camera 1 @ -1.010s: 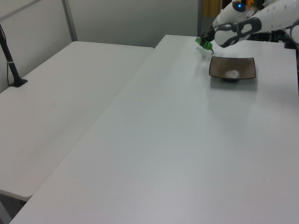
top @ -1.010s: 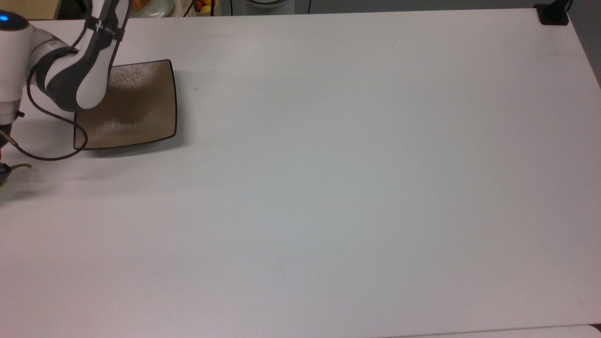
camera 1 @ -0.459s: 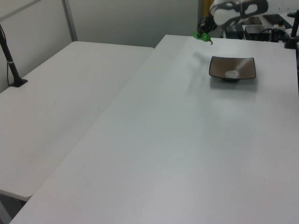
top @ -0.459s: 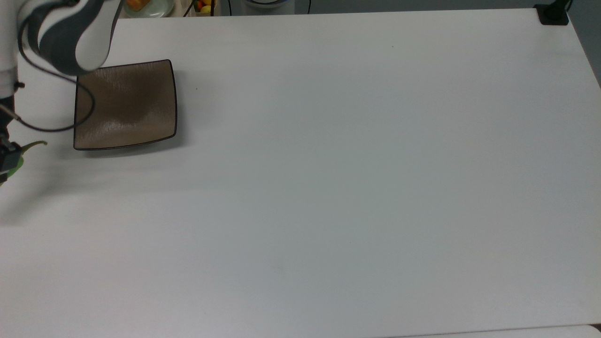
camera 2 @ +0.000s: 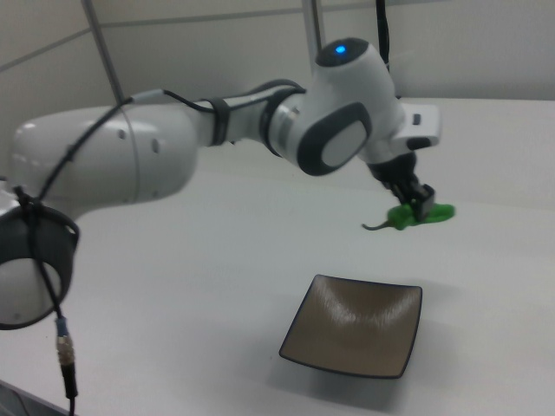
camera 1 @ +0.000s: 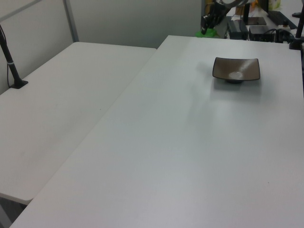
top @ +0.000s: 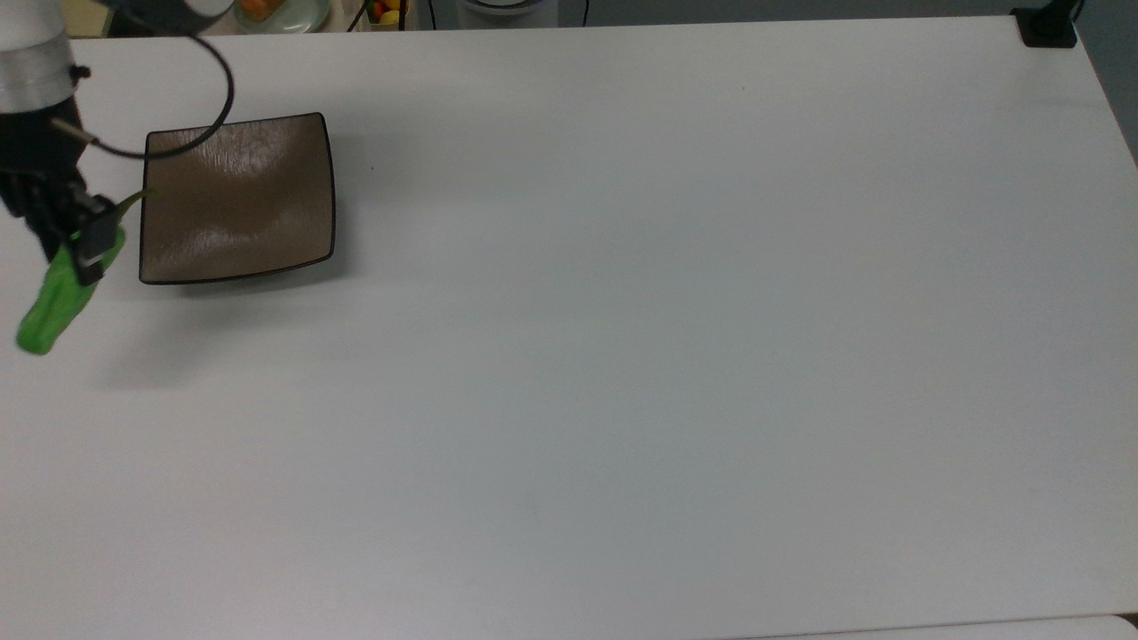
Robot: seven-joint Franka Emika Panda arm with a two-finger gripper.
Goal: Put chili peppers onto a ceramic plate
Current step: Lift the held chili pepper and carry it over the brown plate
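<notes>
Top view: pepper [top: 55, 293] in hand [top: 84, 240], apparently beside plate [top: 238, 199].

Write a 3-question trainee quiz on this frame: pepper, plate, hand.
1. True or false: the chili pepper already lies on the ceramic plate.
2. In the right view, what is the hand doing? A) hanging open above the plate B) holding the pepper in the air C) pressing the pepper onto the table
3. In the top view, which end of the pepper points toward the plate: stem or tip?

Key
1. False: the hand holds it off the plate, beside the plate at the top view's left.
2. B
3. The stem.
</notes>
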